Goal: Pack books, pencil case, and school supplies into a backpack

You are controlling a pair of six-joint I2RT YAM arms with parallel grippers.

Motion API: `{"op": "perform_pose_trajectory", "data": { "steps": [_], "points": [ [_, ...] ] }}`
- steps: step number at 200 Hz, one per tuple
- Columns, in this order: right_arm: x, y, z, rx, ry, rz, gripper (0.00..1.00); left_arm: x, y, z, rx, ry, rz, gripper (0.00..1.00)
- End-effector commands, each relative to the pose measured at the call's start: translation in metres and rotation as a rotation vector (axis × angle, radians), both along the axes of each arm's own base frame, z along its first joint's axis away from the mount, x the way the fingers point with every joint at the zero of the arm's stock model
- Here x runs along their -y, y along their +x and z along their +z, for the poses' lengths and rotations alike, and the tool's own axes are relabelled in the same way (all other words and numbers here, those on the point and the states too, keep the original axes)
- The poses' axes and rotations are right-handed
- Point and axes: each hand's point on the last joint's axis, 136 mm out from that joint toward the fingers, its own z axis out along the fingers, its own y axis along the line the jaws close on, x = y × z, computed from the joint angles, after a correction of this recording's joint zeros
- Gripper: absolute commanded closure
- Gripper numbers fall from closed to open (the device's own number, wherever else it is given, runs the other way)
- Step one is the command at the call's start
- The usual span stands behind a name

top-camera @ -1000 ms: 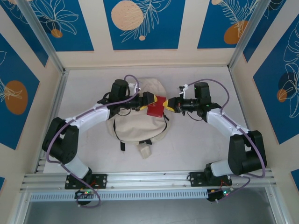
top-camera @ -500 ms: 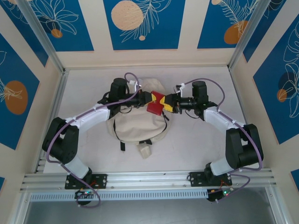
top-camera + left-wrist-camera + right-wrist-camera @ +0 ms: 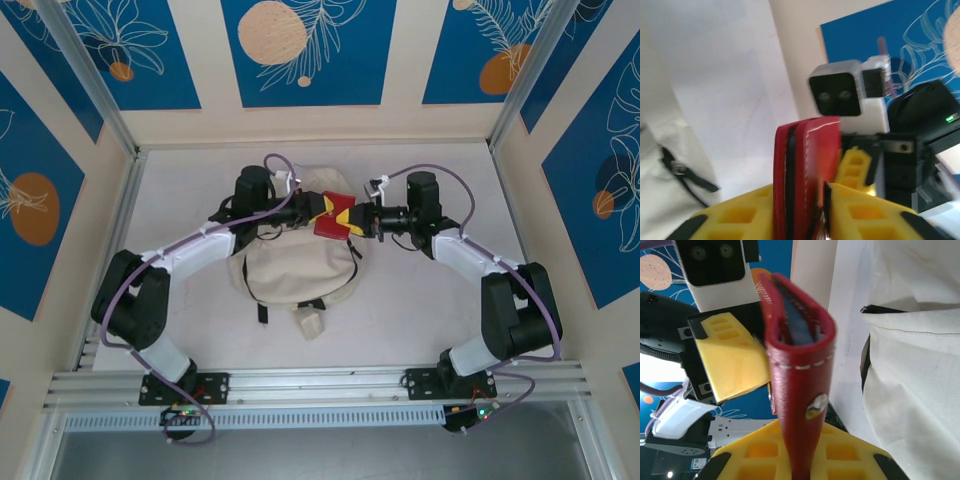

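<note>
Handover: right gripper (image 3: 360, 217) has its jaws shut on red pencil case (image 3: 333, 222) above backpack (image 3: 295, 275); can't tell if those of left gripper clamp it too. Insertion pending.

The red case's (image 3: 802, 385) lower end is cut off below.

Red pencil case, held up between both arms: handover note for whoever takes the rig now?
Right gripper: jaws shut on the red pencil case, gripping one end.
Left gripper: the case's other end sits between its jaws; I cannot tell if they clamp it.
Case: held flat in the air above the upper part of the backpack, not yet inside.
Backpack: lies flat on the table between the arms; I cannot tell if its top is unzipped.
Done: case picked up and brought over the bag.
Left: settle which arm carries it, put it in the backpack, then pack the books and other supplies.
</note>
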Motion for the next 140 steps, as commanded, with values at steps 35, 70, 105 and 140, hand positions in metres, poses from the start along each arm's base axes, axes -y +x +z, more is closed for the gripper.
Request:
{"op": "perform_pose_trajectory", "data": {
  "steps": [35, 70, 105, 140],
  "points": [
    [0.031, 0.009, -0.002, 0.000, -0.087, -0.129, 0.96, -0.075, 0.005, -0.052, 0.053, 0.596, 0.143, 0.24],
    [0.052, 0.010, -0.010, 0.021, -0.218, -0.208, 0.96, -0.121, 0.008, -0.073, 0.066, 0.926, 0.158, 0.21],
    [0.057, 0.007, -0.013, 0.030, -0.259, -0.224, 0.96, -0.119, 0.021, -0.091, -0.020, 0.969, 0.175, 0.24],
    [0.055, 0.006, -0.017, 0.030, -0.263, -0.218, 0.96, -0.102, 0.043, -0.102, -0.126, 0.884, 0.244, 0.24]
  ]
}}
